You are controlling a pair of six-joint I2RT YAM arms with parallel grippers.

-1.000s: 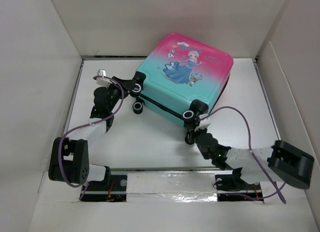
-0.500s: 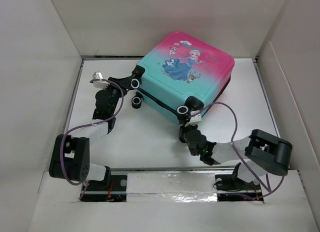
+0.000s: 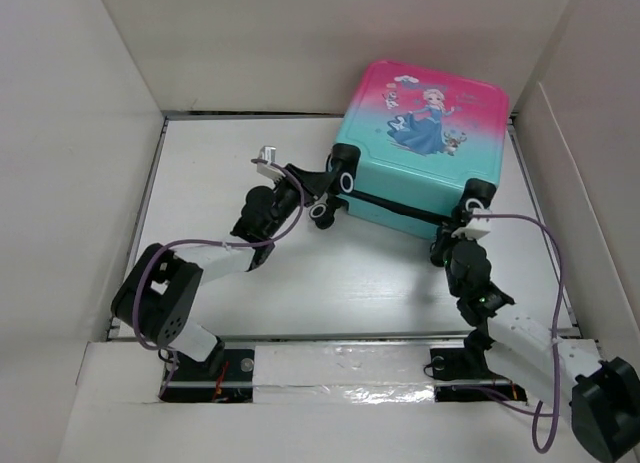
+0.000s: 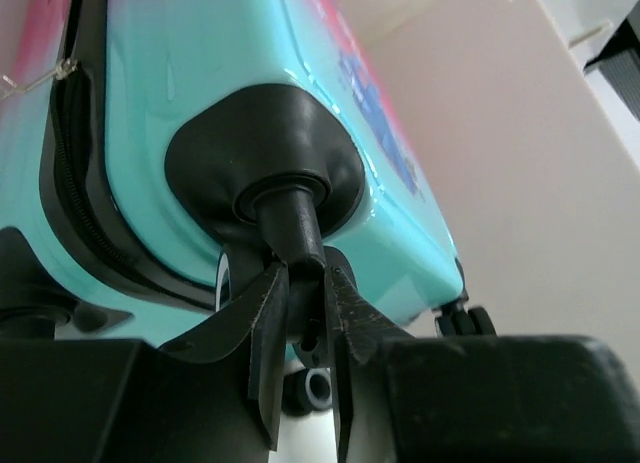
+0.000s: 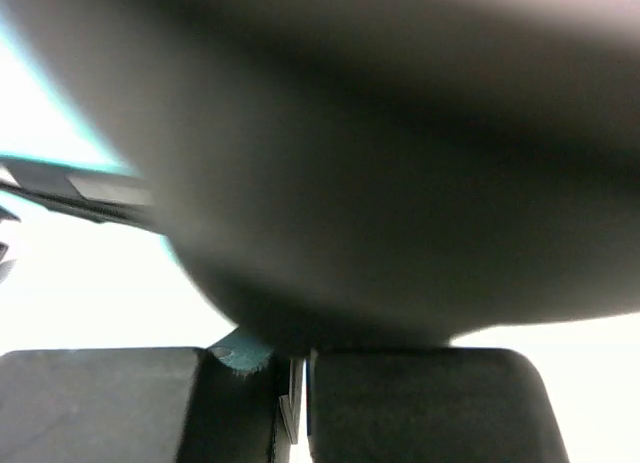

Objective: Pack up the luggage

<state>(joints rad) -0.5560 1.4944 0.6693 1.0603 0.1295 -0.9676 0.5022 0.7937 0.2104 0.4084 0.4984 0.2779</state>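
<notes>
Now the luggage (image 3: 425,153) lies closed at the far right of the table (image 3: 230,163), its wheeled edge facing both arms. The left gripper (image 4: 302,313) is clamped on 1 caster stem (image 4: 295,228). The right gripper (image 3: 462,233) sits at the other caster (image 3: 478,196), but its view is too blurred to tell its grip.

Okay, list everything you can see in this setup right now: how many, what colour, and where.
luggage: one, pink-to-teal with princess print, closed, far right of the table.
wheels: at least three showing, black, along the luggage's near side.
table: one, white, walled around.
cables: two, purple, one along each arm.
foil tape: silver strip, near edge.
left gripper: black, shut on a luggage wheel stem.
right gripper: black, shut, at the luggage's near right corner.
</notes>
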